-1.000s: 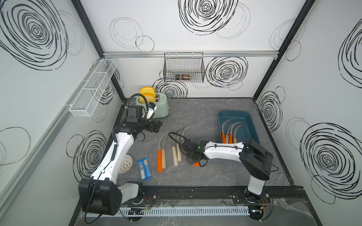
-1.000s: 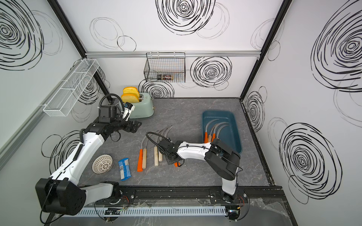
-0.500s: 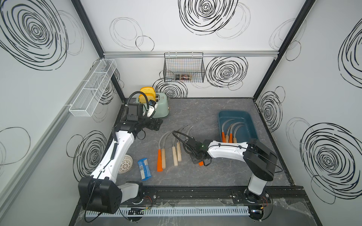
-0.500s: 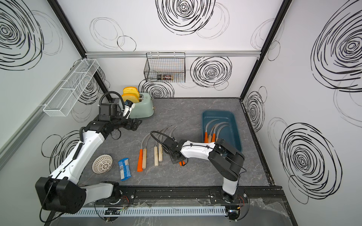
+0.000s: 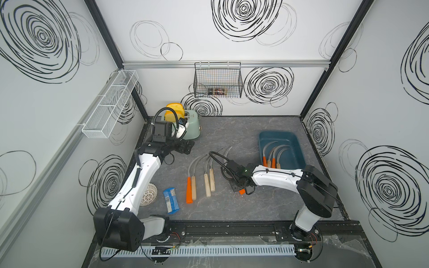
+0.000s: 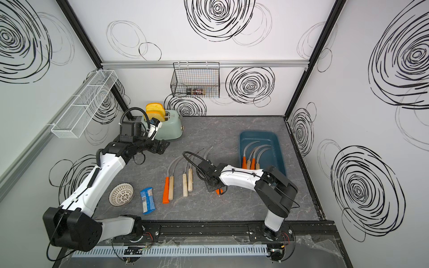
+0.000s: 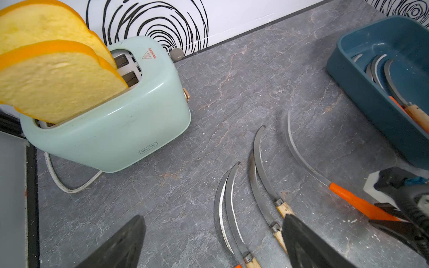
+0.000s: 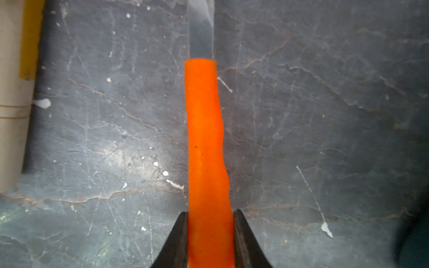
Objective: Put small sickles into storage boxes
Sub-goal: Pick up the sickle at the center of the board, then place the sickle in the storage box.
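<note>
tub (image 5: 289, 138) at the right of the table (image 5: 232, 130), toward the back. inside it, sickles (image 5: 273, 161), four of them side by side, orange and wood handles alternating. handles bunched at the near end, blades aimed at the back wall and curving right. long axes along the tub's length.

wire basket (image 5: 218, 80) hung on the back wall, one small jar (image 5: 217, 91) lying on its side in it. mesh rack (image 5: 109, 109) on the left wall. toaster (image 5: 192, 126) at the back left, two bread slices (image 7: 58, 76) upright in its slots.

right gripper (image 8: 210, 215) low over mid-table, jaws pinching the orange handle of the held sickle (image 8: 206, 139) near its butt end. handle straight ahead of the wrist camera, grey blade beyond it. in both top views, butt toward the near edge and blade toward the back wall, between the tub and the rest (cannot tell whether lifted clear of the table or resting on it).

loose sickles (image 5: 206, 185) to the left of that: four flat on the table in two pairs, one orange handle and three wood. all roughly parallel, handles toward the near edge, blades toward the back and bending right.

left gripper (image 7: 209, 232) in front of the toaster, jaws spread wide over bare table, well apart from any handle.

strainer (image 5: 149, 197) and blue packet (image 5: 171, 199) near the front left.
</note>
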Controlling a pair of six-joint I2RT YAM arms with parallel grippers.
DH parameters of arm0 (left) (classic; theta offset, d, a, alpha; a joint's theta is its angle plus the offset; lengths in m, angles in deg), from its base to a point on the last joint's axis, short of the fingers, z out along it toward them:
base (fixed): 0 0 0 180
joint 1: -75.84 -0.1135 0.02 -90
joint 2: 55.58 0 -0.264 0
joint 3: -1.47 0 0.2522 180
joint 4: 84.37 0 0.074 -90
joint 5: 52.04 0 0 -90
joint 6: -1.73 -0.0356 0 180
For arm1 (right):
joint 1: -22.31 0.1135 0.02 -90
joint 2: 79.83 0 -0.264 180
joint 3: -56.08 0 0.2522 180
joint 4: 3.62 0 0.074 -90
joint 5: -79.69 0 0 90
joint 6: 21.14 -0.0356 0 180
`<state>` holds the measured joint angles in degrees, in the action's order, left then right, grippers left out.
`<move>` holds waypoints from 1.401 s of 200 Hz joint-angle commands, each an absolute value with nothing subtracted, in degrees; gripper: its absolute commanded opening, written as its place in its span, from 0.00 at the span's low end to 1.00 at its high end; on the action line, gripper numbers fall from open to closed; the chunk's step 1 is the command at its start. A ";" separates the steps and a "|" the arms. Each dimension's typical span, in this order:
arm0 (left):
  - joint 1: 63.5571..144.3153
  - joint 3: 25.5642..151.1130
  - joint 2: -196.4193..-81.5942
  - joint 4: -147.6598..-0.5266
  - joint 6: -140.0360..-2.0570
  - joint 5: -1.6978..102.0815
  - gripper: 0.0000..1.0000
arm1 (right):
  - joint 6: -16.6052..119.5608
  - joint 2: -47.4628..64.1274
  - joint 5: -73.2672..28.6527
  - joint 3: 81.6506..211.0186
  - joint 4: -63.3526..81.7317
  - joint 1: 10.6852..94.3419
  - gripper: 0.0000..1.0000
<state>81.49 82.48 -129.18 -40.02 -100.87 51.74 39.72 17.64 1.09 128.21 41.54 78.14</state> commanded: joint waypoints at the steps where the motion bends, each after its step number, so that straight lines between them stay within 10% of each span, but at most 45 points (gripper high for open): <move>1: 81.81 83.96 -128.88 -40.00 -100.48 51.01 0.96 | 40.82 15.99 1.17 128.21 41.77 77.48 0.00; 151: 83.14 85.45 -129.34 -39.52 -100.22 50.61 0.96 | 44.46 7.31 -1.61 129.75 43.48 70.00 0.00; 280: 84.05 86.51 -130.11 -39.76 -100.24 51.06 0.96 | 53.19 -6.28 -5.68 129.17 48.56 47.11 0.00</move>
